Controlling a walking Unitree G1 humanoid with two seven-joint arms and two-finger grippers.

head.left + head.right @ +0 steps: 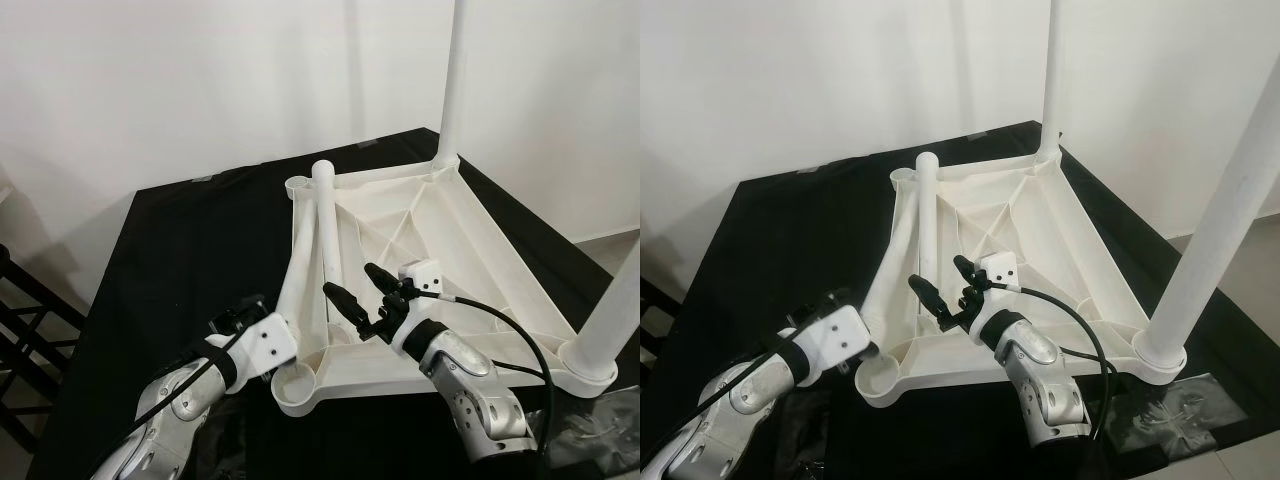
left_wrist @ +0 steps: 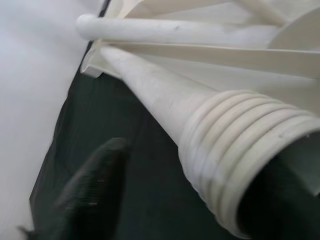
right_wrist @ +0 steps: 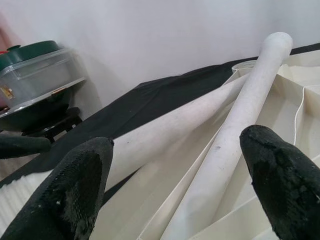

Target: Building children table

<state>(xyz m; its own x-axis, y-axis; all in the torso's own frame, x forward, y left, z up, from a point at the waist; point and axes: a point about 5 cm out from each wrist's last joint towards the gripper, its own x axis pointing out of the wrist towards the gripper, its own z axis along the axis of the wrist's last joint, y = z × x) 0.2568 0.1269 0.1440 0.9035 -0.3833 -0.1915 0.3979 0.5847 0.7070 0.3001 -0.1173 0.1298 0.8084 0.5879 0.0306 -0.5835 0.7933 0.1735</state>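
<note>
Right wrist view: right tool [image 3: 175, 185] spread open over a loose white leg [image 3: 235, 125]
Left tool [image 1: 240, 315] beside a second leg [image 1: 297, 270] on the upturned tabletop [image 1: 470, 260]; can't tell its grip

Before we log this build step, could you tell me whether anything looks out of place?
Two table legs stand upright in the upturned tabletop; two loose legs lie slanted across it, not socketed.

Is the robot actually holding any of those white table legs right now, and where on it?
Cannot be told for the left gripper, beside the threaded end of a loose white plastic leg. The right gripper holds nothing, open above another leg.
</note>
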